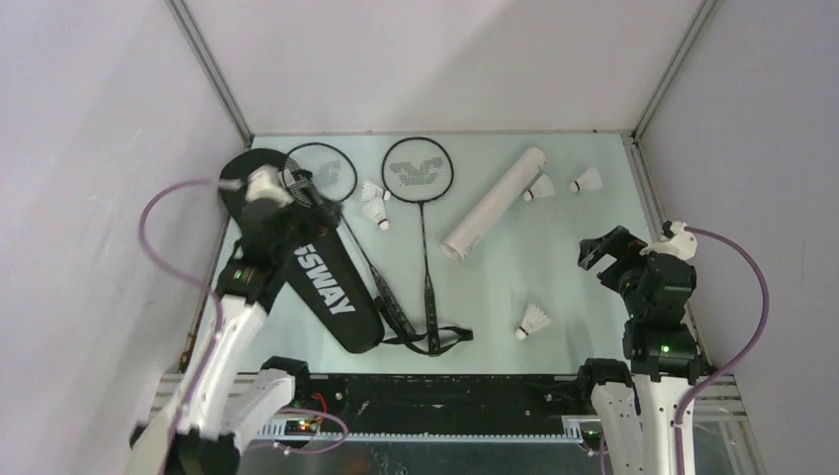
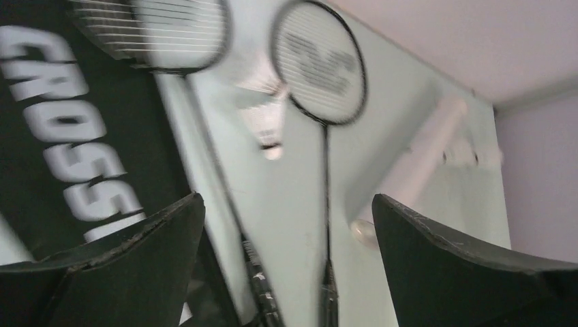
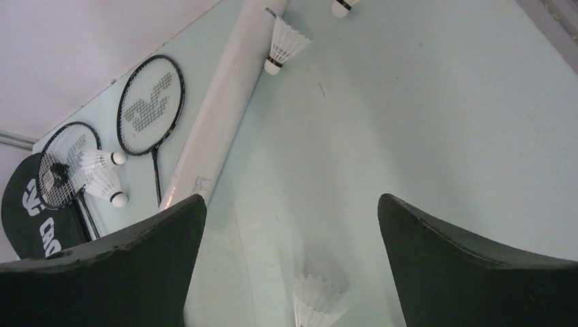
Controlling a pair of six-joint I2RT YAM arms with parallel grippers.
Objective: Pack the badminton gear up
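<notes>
left fingers [image 2: 136, 259] apart above racket bag [image 2: 61, 136], seemingly not touching | right fingers [image 3: 123, 266] apart, shuttlecock [image 3: 317, 303] below

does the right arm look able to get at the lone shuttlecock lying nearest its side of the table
Probably yes: the shuttlecock lies alone on the table close to the right tool, whose jaws stand open, and nothing sits between them.

Right gripper [image 3: 290, 199] gapes over the table [image 3: 436, 122], a shuttle [image 3: 317, 304] low between its fingers. The tube [image 3: 221, 109] lies diagonally, a second shuttle [image 3: 283, 42] just beside it. Left lies a racket [image 3: 150, 105], then two shuttles [image 3: 102, 182], then another racket [image 3: 65, 163] overlapping the bag [image 3: 24, 218]
</notes>
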